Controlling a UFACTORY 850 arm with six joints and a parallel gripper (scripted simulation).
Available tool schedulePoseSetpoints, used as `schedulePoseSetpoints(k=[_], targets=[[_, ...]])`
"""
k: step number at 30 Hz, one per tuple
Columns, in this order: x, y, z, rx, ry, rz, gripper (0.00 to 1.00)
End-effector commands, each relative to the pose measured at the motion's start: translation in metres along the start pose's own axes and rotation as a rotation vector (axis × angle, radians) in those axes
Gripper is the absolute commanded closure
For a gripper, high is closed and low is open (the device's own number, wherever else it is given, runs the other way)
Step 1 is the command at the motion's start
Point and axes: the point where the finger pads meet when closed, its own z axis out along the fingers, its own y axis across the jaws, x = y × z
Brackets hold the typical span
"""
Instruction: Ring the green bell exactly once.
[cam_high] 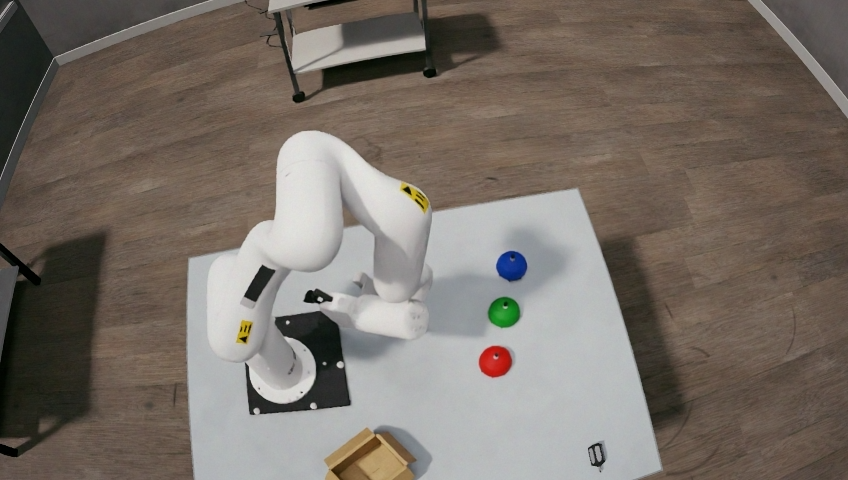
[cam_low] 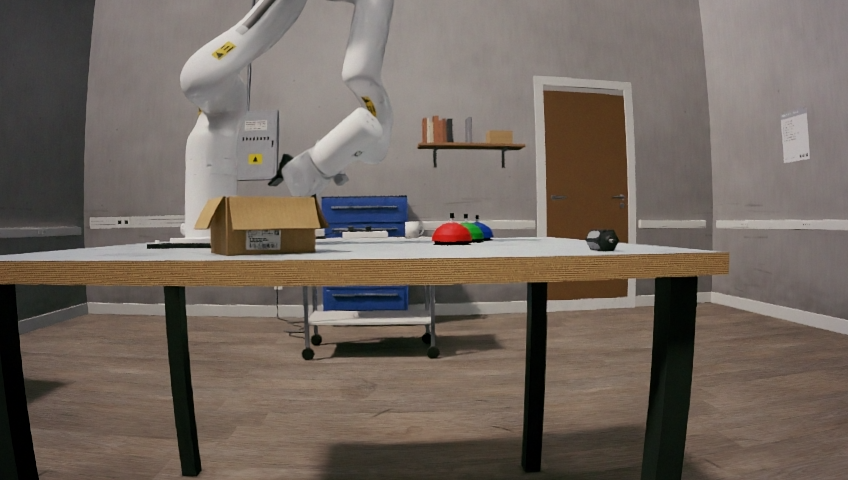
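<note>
The green bell (cam_high: 504,312) (cam_low: 474,230) stands on the white table (cam_high: 565,386) (cam_low: 416,246), in the middle of a row of three, its small button up. A blue bell (cam_high: 511,265) (cam_low: 484,229) stands behind it and a red bell (cam_high: 495,361) (cam_low: 451,233) in front of it. My gripper (cam_high: 314,296) (cam_low: 278,170) is open and empty. It hangs above the arm's black base plate (cam_high: 324,344), folded back and far to the left of the bells. Its fingers are small and partly hidden by the wrist.
An open cardboard box (cam_high: 368,457) (cam_low: 260,224) stands at the table's front edge. A small black object (cam_high: 596,455) (cam_low: 601,239) lies near the front right corner. A cart (cam_high: 357,41) (cam_low: 365,297) stands on the floor behind the table.
</note>
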Motion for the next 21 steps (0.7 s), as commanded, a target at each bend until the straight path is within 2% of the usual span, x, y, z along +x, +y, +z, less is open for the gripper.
schedulePoseSetpoints(k=[1, 18, 20, 21], targets=[[0.000, 0.000, 0.000, 0.000, 0.000, -0.001, 0.00], [0.001, 0.000, -0.001, -0.002, 0.000, -0.001, 0.00], [0.008, 0.009, -0.017, -0.045, -0.006, -0.007, 0.00], [0.018, 0.017, -0.036, -0.097, -0.013, -0.013, 0.00]])
